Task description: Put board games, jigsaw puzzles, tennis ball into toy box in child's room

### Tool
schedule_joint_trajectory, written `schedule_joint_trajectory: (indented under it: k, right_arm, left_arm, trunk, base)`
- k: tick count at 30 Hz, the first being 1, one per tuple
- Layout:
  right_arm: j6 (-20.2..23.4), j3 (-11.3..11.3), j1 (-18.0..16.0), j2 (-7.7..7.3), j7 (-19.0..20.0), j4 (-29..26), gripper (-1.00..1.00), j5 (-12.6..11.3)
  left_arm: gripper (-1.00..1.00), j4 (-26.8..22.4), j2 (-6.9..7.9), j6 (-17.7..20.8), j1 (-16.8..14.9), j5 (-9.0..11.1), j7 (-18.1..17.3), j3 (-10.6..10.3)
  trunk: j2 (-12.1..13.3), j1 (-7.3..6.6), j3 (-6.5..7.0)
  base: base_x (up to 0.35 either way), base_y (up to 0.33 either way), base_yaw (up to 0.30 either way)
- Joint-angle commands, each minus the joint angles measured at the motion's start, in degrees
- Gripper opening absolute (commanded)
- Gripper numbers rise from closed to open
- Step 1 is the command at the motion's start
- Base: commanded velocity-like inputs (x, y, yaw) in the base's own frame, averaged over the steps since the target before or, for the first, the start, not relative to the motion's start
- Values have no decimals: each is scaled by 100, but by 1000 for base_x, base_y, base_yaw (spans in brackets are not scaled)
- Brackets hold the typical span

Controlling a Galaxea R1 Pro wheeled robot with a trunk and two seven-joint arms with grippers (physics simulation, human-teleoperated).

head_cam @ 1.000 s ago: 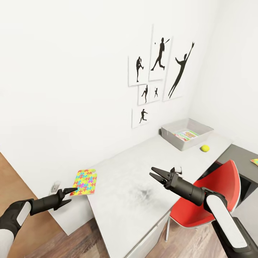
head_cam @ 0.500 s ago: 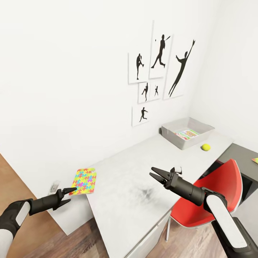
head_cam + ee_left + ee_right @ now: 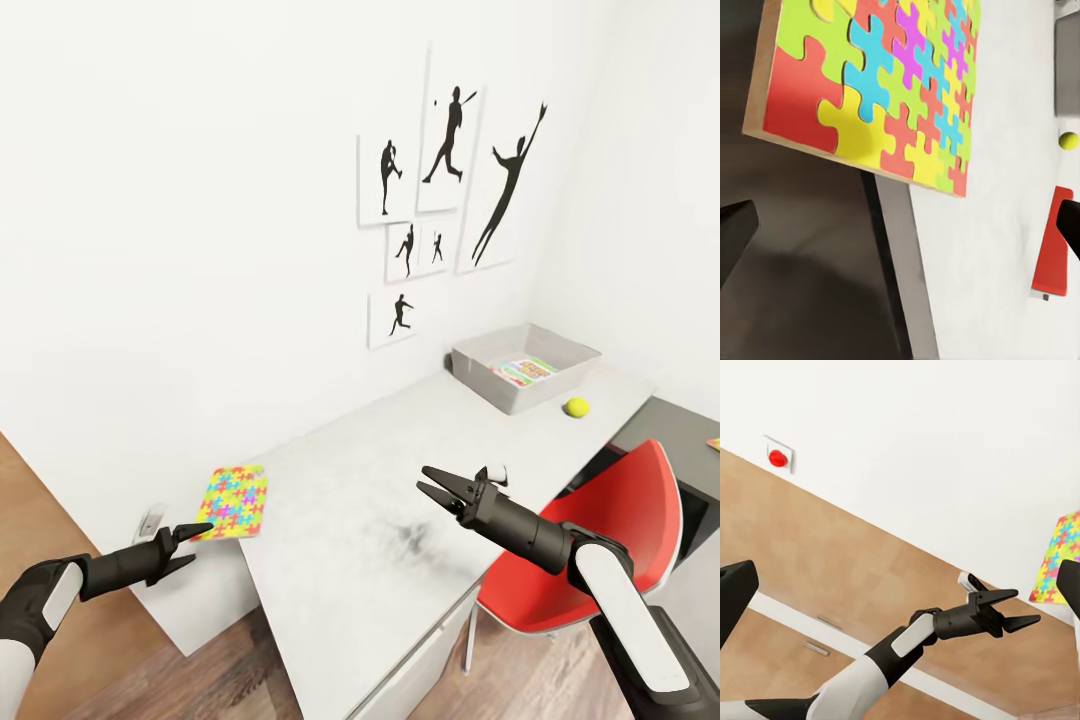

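Note:
A jigsaw puzzle (image 3: 233,500) lies on the table (image 3: 350,520) at its near left corner, partly over the edge. My left gripper (image 3: 203,545) hangs open just short of it, lower than the table top, with nothing between its fingers. In the left wrist view the jigsaw puzzle (image 3: 877,82) looms close. My right gripper (image 3: 421,479) hovers open and empty above the table's middle. The toy box (image 3: 487,385) stands at the far end with a board game (image 3: 523,370) inside. Beside the box rests the tennis ball (image 3: 576,406). A second jigsaw puzzle (image 3: 713,444) peeks in at the right edge.
A red chair (image 3: 600,540) is tucked under the table at the right, under my right arm. Black silhouette pictures (image 3: 440,190) hang on the white wall behind. Wood floor (image 3: 40,480) shows at the left. The right wrist view looks back at my left gripper (image 3: 1027,607).
The whole picture has shifted a little, so the camera has moved. Both grippers keep their pose and stay open. The puzzle sits slightly higher against the left fingertips.

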Motion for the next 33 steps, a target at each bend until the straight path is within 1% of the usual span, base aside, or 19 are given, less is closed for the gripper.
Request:
schedule_joint_trajectory:
  k: [1,31,33]
  right_arm:
    - [13,2,-5,-3,17,1,100,3]
    - [13,5,-5,-3,17,1,100,3]
    - [13,4,-5,-3,17,1,100,3]
  left_arm:
    - [100,1,-1,15,-5,-2,-15,13]
    - [100,1,-15,-46,-5,6,-18,13]
    - [100,-1,-16,-46,-5,6,-22,13]
  trunk:
    - [-46,23,-25]
    - [-1249,682,-563]
    - [-1249,682,-563]
  base:
    - [0,0,0]
    - [0,0,0]
    - [0,0,0]
